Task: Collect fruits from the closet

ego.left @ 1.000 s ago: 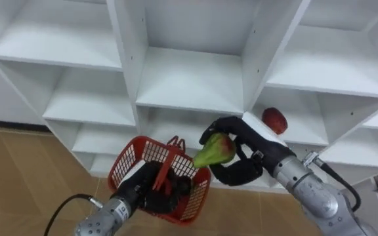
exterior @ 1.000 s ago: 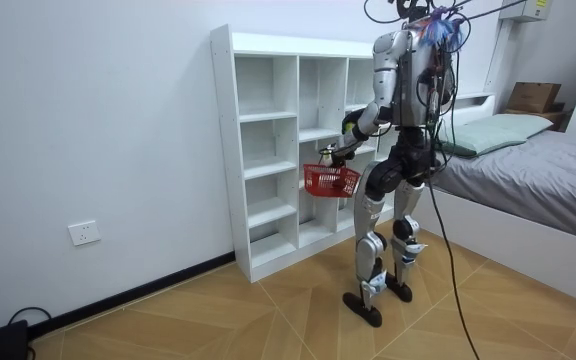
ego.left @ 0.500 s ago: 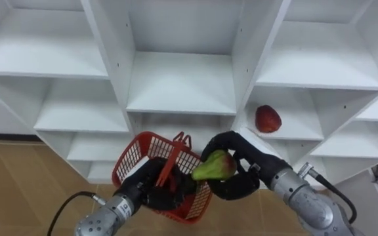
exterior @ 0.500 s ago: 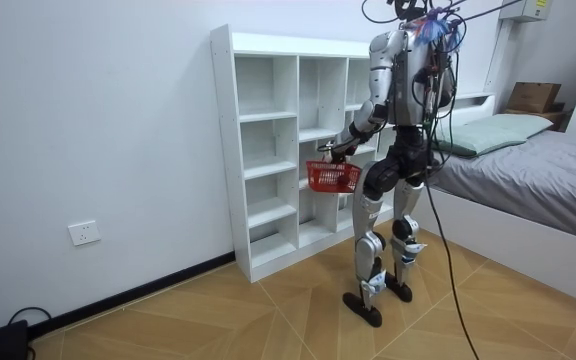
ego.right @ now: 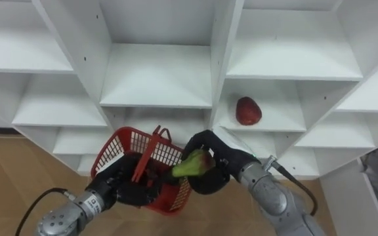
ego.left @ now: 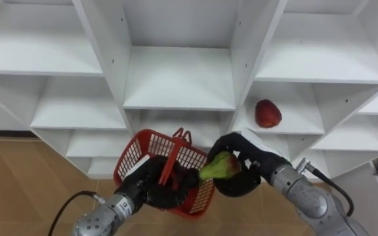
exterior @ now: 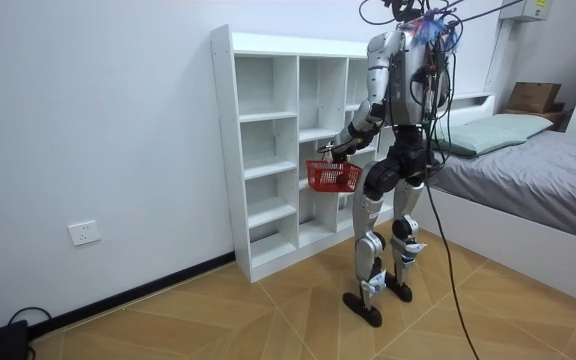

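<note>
A home bedroom, it seems: a bed [exterior: 538,170] with pillow [exterior: 493,130], white cubby shelving [exterior: 268,150] against the wall, herringbone wood floor [exterior: 268,320], wall socket [exterior: 84,233].

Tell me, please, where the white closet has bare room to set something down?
The wide white middle shelf and its left neighbour are bare. The round red fruit leaves room beside it. Crowded: the red plastic basket, where the right robot hand grips a green pear.

No readable text, label, number or sign: none on white closet [ego.left: 179,82], red basket [ego.left: 135,156], wall socket [exterior: 85,233], cardboard box [exterior: 534,96].
</note>
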Robot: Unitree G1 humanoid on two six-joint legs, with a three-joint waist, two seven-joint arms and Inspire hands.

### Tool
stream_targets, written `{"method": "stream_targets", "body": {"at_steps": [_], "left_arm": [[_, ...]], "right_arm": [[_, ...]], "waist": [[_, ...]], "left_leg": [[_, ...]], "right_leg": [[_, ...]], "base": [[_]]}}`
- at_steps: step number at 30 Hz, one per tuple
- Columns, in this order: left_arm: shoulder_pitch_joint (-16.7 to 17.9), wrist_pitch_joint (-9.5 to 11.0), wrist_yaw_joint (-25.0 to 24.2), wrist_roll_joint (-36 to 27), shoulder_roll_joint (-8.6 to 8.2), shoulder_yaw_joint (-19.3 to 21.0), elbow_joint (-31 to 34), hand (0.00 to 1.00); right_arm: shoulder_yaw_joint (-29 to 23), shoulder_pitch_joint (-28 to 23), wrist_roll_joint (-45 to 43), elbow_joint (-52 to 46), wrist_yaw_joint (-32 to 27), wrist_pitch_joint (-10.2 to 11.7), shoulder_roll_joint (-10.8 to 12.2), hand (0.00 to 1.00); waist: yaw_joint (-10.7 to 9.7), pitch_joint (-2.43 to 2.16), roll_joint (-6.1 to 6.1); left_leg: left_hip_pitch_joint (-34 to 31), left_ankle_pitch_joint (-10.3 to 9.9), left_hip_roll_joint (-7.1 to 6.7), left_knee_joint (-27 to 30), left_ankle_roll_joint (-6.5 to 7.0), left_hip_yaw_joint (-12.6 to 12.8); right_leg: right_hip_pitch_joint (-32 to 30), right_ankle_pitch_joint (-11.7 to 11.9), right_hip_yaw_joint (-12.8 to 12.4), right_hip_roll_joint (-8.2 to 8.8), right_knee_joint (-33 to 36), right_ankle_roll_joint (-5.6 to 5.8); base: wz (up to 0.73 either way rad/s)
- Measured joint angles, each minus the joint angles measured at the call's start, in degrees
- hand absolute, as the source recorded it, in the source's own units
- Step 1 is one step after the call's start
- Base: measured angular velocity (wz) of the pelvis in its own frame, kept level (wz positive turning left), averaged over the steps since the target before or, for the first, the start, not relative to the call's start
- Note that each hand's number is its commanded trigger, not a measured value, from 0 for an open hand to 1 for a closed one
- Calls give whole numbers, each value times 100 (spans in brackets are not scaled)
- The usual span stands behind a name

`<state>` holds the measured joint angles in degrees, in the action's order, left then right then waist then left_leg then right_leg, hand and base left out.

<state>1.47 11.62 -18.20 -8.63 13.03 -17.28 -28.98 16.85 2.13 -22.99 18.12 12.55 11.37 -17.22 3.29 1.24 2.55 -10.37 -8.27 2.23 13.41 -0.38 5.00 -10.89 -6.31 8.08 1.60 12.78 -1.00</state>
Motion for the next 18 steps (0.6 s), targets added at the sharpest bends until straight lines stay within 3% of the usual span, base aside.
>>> {"method": "stream_targets", "body": {"at_steps": [13, 18], "left_arm": [[-161, -1, -110, -76, 113, -181, 94, 100], [-233, -1, -130, -77, 119, -216, 94, 100]], "right_arm": [[207, 239, -173, 449, -334, -64, -10, 100], [337, 442, -290, 648, -466, -82, -17, 100]], "waist": [[-7, 3, 7], [14, 35, 45]], "left_leg": [[-186, 1, -7, 54, -1, 0], [-226, 1, -3, 98, 0, 19]], "right_leg": [[-215, -32, -2, 21, 106, -9], [-254, -33, -3, 26, 124, -9]], "base": [[0], [0]]}}
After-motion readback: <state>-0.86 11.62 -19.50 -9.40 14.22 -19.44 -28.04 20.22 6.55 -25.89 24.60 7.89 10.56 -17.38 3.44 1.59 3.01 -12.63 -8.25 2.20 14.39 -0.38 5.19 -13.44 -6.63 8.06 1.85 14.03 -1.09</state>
